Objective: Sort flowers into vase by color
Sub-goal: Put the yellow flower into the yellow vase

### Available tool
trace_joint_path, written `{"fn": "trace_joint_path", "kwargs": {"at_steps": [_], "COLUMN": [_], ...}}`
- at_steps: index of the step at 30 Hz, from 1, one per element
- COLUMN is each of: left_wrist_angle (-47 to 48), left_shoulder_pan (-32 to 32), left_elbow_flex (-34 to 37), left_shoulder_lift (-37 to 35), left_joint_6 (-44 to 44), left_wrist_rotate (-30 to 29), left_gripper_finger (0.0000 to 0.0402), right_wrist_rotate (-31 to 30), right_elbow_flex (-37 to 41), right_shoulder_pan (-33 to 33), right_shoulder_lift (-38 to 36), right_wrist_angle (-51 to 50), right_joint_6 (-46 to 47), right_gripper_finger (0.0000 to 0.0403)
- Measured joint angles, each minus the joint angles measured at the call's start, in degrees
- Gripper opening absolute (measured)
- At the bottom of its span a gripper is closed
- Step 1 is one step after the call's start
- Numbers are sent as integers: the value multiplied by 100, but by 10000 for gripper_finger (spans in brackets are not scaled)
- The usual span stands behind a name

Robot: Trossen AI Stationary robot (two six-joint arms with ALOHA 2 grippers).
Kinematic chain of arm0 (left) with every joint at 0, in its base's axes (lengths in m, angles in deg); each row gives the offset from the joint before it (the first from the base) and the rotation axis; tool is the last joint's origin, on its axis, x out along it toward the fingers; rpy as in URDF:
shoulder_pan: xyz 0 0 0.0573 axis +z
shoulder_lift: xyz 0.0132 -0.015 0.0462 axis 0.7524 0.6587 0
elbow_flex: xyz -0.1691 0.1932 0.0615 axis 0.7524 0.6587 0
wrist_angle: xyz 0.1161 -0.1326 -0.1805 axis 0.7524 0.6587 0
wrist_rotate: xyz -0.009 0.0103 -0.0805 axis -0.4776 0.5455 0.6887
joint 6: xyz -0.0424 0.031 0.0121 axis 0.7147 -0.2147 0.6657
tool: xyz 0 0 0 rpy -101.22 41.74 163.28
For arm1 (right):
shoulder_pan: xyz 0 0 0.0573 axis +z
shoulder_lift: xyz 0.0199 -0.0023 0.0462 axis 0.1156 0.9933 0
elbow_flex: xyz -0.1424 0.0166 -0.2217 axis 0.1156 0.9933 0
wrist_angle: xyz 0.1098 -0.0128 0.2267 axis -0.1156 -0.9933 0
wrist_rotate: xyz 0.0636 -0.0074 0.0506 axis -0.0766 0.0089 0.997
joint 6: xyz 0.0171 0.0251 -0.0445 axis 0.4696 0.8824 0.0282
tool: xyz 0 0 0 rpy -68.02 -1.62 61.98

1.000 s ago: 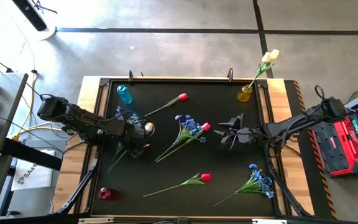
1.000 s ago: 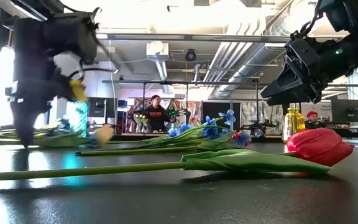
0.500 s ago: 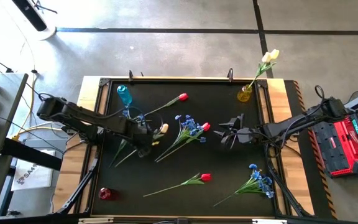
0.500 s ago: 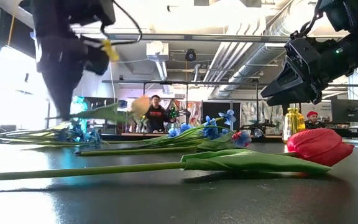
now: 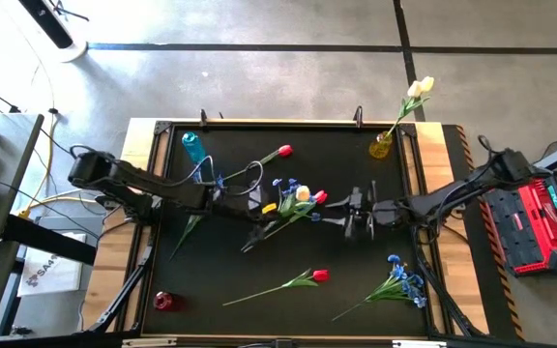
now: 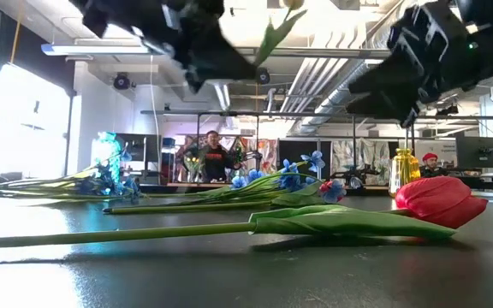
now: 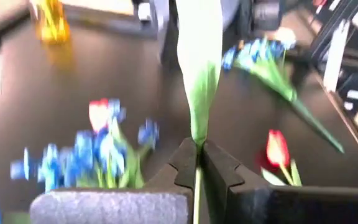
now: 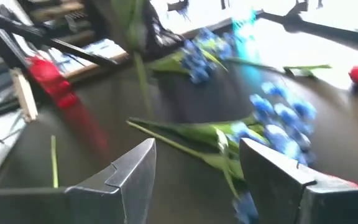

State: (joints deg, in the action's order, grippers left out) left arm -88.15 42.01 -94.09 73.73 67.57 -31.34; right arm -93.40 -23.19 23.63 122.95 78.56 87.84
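Flowers, mid-sort, seen from above and from table level. Two cream tulips (image 5: 420,87) already stand in the yellow vase (image 5: 381,147) at the table's far right corner. The blue vase (image 5: 193,147), far left, and the red vase (image 5: 163,301), near left, hold nothing that can be seen.

The left gripper (image 5: 271,208) is near the table's middle, its fingers (image 7: 185,168) pressed together on the green stem of a third cream tulip (image 5: 303,193), which is carried above the table (image 5: 211,319); in the low view its stem and leaf hang high in the picture.

The right gripper (image 5: 356,210) hovers just right of centre, facing the left one, its fingers (image 8: 135,171) apart and empty.

Left to sort, all lying on the table:
- a red tulip (image 5: 284,151) at the far side;
- a red tulip (image 5: 319,275) at the near side;
- a third red tulip (image 5: 319,197), lying among a blue spray (image 5: 288,189) at the centre;
- a blue spray (image 5: 406,280) near the right edge;
- another blue spray by the blue vase, seen only partly from above.

Judged from this, the task is in its early part: the carried tulip belongs in the yellow vase, and the reds and blues are untouched.

No brand, label or writing can be read, save for the letters "SA" on a white box beside the table.
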Motion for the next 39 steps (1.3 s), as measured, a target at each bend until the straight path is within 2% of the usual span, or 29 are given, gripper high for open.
{"fn": "trace_joint_path", "kwargs": {"at_steps": [3, 7, 15, 22, 24, 26, 31, 32, 35, 39], "left_wrist_angle": [-662, -1085, -1147, -1185, -1151, -1087, -981, -931, -749, -504], "left_shoulder_pan": [128, 303, 317, 216, 216, 219, 283, 294, 357, 466], "left_elbow_flex": [0, 1, 2, 2, 2, 3, 2, 4, 4, 2], "left_shoulder_lift": [225, 305, 356, 350, 350, 350, 350, 350, 347, 347], "left_joint_6": [-253, -365, -880, -1101, -1188, -1205, -1212, -1212, -1213, -1274], "left_wrist_rotate": [21, 278, 503, 502, 499, 473, 172, 82, -148, -211], "left_gripper_finger": [0, 0, 0, 0, 0, 1, 14, 19, 36, 53], "right_wrist_rotate": [1, 8, -7, -64, -274, -382, -501, -545, -940, -1639], "right_elbow_flex": [-27, -412, -1643, -2447, -2582, -2706, -2809, -2809, -2809, -3046], "right_shoulder_pan": [5, -25, -330, -426, -426, -421, -423, -423, -444, -665], "right_shoulder_lift": [363, 767, 1309, 1795, 1891, 1935, 1915, 1914, 1839, 1506], "right_wrist_angle": [786, 1255, 1069, 187, -62, -303, -649, -660, -844, -2214], "right_joint_6": [-308, -810, -1545, -1543, -1463, -1378, -1460, -1537, -1565, -1309], "right_gripper_finger": [220, 220, 220, 216, 198, 163, 25, 14, 17, 4]}}
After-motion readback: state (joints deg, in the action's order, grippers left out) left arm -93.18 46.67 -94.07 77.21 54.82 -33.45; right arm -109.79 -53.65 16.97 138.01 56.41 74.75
